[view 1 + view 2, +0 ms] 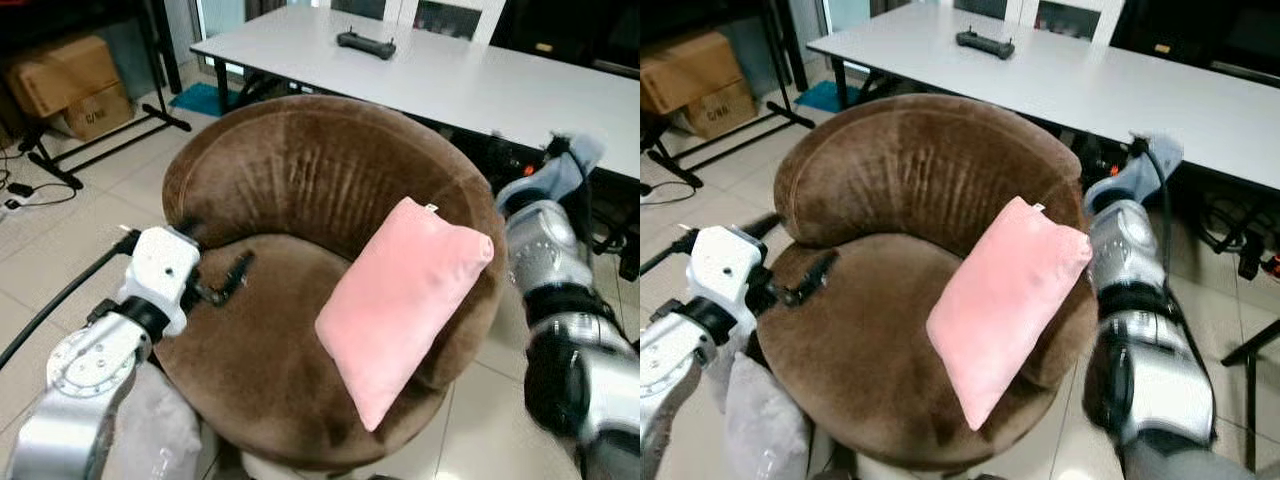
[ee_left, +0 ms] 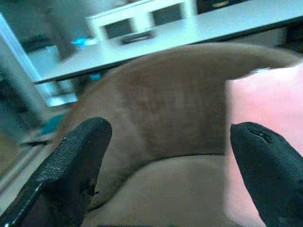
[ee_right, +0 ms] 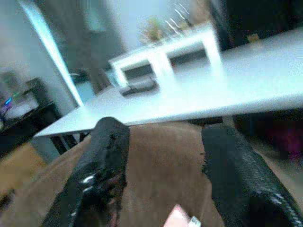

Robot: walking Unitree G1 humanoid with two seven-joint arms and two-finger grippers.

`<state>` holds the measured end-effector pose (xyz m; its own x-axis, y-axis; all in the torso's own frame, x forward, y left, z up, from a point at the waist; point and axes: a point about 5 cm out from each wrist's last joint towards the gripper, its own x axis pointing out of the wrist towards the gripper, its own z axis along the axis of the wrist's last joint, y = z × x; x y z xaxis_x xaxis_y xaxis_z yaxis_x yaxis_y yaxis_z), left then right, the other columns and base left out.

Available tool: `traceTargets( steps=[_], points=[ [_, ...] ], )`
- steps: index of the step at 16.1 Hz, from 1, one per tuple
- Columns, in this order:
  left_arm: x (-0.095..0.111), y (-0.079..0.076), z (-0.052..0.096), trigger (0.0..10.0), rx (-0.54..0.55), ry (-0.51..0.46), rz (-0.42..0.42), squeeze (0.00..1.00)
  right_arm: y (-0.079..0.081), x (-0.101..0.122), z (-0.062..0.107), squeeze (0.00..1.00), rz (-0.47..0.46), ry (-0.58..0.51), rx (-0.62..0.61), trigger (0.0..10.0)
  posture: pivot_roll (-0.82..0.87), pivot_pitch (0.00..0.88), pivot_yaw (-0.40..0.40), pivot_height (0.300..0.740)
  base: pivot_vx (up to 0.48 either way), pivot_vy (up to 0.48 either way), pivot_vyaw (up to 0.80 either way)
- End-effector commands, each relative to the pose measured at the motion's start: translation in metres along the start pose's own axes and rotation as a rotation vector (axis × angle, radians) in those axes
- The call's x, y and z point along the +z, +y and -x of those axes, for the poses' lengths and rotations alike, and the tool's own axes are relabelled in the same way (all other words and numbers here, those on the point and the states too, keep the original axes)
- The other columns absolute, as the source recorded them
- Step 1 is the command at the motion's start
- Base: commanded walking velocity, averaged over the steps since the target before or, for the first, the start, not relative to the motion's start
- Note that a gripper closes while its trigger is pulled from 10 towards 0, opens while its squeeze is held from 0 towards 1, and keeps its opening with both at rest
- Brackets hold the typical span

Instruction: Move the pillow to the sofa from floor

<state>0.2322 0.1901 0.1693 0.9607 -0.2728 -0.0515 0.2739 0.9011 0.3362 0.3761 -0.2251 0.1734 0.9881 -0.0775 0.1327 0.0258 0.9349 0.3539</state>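
While both grippers stand empty, the scene reads as follows.

Pillow: the pink pillow (image 1: 405, 305) lies on the round brown sofa (image 1: 300, 170), leaning tilted against the inner wall on the robot's right, its lower corner reaching toward the front edge of the seat.

Left gripper: the left gripper (image 2: 170, 165) hovers over the left part of the seat with its 2 black fingers (image 2: 71, 165) spread wide and nothing between them; the pillow's edge sits just beside 1 finger in the left wrist view.

Right gripper: the right gripper (image 3: 163, 165) is released too, its fingers apart and empty, held above the sofa's rim on the right, with a corner of the pillow below it in the right wrist view.

Step in hand: judging by this, the placing looks done and the step is the retreat.

How to do it well: both arms should lift up and away from the cushion before swinging outward, so no finger drags the fabric and tips the pillow off the front edge.

Risk: the pillow rests on a slant, so a nudge at its lower corner could slide it to the floor.

Surroundings: a white counter (image 1: 450, 70) with a dark controller (image 1: 366, 43) stands behind the sofa.
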Motion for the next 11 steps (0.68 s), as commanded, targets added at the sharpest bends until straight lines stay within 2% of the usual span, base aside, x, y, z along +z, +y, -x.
traceTargets(
  steps=[1, 2, 3, 4, 5, 6, 7, 9, 11],
  points=[
    [-0.004, 0.004, 0.000, 10.0, 0.070, 0.025, -0.005, 0.00, 0.010, -0.006, 0.006, 0.96, 0.059, 0.017, 0.048, 10.0, 0.10, 0.000, -0.064, 0.740, 0.000, 0.000, 0.00],
    [-0.008, 0.002, 0.002, 10.0, 0.118, 0.056, -0.007, 0.00, 0.017, -0.021, 0.026, 0.00, 0.140, 0.083, 0.104, 10.0, 0.10, 0.000, -0.072, 0.740, 0.000, 0.000, 0.00],
    [-0.010, 0.001, 0.003, 10.0, 0.138, 0.063, -0.015, 0.00, 0.022, -0.029, 0.038, 0.00, 0.176, 0.118, 0.137, 10.0, 0.10, 0.000, -0.072, 0.740, 0.000, 0.000, 0.00],
    [-0.011, -0.005, 0.007, 10.0, 0.154, 0.069, -0.003, 0.00, 0.039, -0.040, 0.067, 0.00, 0.183, 0.155, 0.197, 10.0, 0.10, 0.000, -0.080, 0.740, 0.000, 0.000, 0.00],
    [-0.011, -0.007, 0.009, 10.0, 0.158, 0.059, -0.003, 0.00, 0.047, -0.042, 0.078, 0.00, 0.176, 0.164, 0.208, 10.0, 0.10, 0.000, -0.080, 0.740, 0.000, 0.000, 0.00],
    [-0.010, -0.008, 0.010, 10.0, 0.165, 0.051, -0.004, 0.00, 0.049, -0.042, 0.082, 0.00, 0.172, 0.168, 0.205, 10.0, 0.10, 0.000, -0.080, 0.740, 0.000, 0.000, 0.00],
    [-0.010, -0.008, 0.014, 10.0, 0.207, 0.016, 0.004, 0.00, 0.058, -0.047, 0.100, 0.00, 0.220, 0.160, 0.246, 10.0, 0.09, 0.000, -0.077, 0.740, 0.000, 0.000, 0.00],
    [-0.010, -0.008, 0.017, 10.0, 0.243, 0.009, 0.019, 0.00, 0.063, -0.057, 0.116, 0.00, 0.264, 0.189, 0.271, 10.0, 0.09, 0.000, -0.084, 0.740, 0.000, 0.000, 0.00],
    [-0.010, -0.008, 0.018, 10.0, 0.257, 0.012, 0.018, 0.00, 0.069, -0.059, 0.123, 0.00, 0.222, 0.239, 0.272, 10.0, 0.10, 0.000, -0.088, 0.740, 0.000, 0.000, 0.00]
  ],
)
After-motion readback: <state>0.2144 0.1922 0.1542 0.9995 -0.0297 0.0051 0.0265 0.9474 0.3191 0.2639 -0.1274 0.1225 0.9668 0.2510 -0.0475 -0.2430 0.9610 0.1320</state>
